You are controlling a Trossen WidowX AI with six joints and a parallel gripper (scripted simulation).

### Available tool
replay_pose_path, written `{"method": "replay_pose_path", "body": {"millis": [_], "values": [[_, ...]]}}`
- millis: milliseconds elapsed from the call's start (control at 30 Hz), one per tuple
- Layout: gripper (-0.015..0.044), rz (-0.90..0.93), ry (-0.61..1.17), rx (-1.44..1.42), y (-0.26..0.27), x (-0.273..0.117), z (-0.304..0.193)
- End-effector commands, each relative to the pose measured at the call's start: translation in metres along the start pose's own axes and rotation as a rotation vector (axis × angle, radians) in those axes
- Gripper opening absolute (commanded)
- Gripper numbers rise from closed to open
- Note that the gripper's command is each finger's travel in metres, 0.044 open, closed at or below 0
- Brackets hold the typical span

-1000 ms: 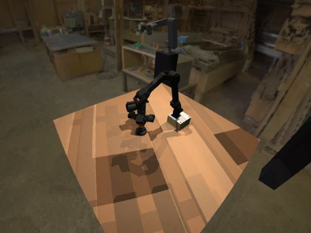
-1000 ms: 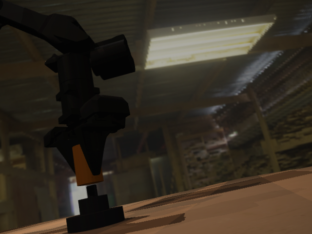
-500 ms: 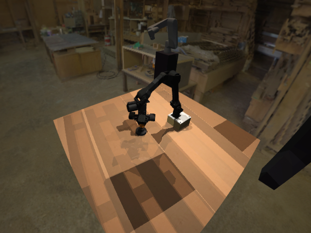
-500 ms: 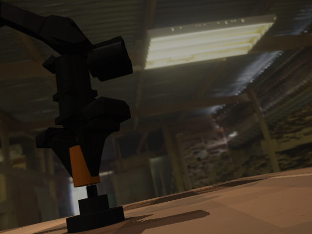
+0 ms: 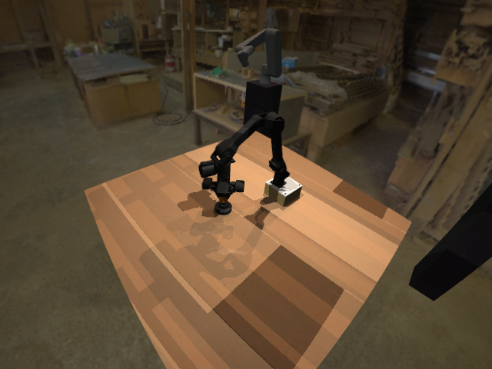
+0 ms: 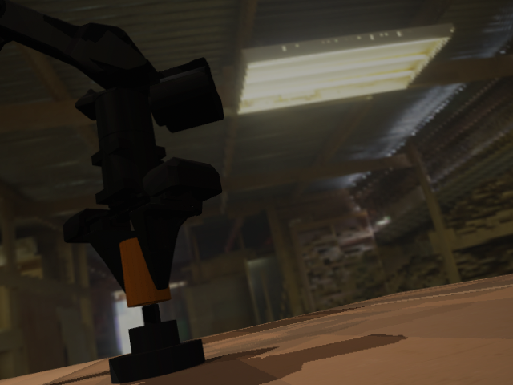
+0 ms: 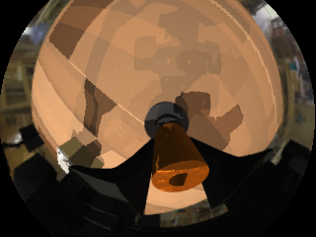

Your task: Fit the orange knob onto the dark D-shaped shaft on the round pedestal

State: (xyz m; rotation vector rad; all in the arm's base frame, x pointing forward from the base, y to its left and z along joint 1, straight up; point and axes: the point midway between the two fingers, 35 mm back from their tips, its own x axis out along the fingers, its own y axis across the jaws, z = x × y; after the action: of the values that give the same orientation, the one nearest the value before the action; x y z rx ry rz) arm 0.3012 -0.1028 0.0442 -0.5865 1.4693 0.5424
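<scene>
The orange knob [image 5: 223, 199] [image 6: 136, 275] [image 7: 174, 148] is a tapered cylinder with its wide end up in the exterior view. My gripper [image 6: 143, 286] is shut on it, one finger on each side. The dark round pedestal [image 5: 223, 209] [image 6: 157, 360] [image 7: 152, 120] stands on the table directly below the knob. Its thin shaft [image 6: 151, 314] rises from a narrower step and meets the knob's underside. Only a little of the shaft shows below the knob, so the knob sits just above the step. The shaft's flat side and any entry into the hole are hidden.
A pale box [image 5: 290, 192] with a dark arm part above it stands on the wooden table [image 5: 337, 238], right of the pedestal in the top view. Shadows of the arm lie across the table. A dark bar [image 5: 444, 266] shows at the right edge.
</scene>
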Motion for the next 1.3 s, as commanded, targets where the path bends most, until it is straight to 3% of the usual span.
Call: {"method": "replay_pose_path", "body": {"millis": [0, 1033, 1267], "values": [[0.0, -0.003, -0.003, -0.005, -0.0024, 0.0012, 0.0009], [0.0, -0.002, -0.003, -0.005, 0.0043, -0.0025, -0.001], [0.0, -0.002, -0.003, -0.204, 0.003, -0.0021, -0.0004]]}}
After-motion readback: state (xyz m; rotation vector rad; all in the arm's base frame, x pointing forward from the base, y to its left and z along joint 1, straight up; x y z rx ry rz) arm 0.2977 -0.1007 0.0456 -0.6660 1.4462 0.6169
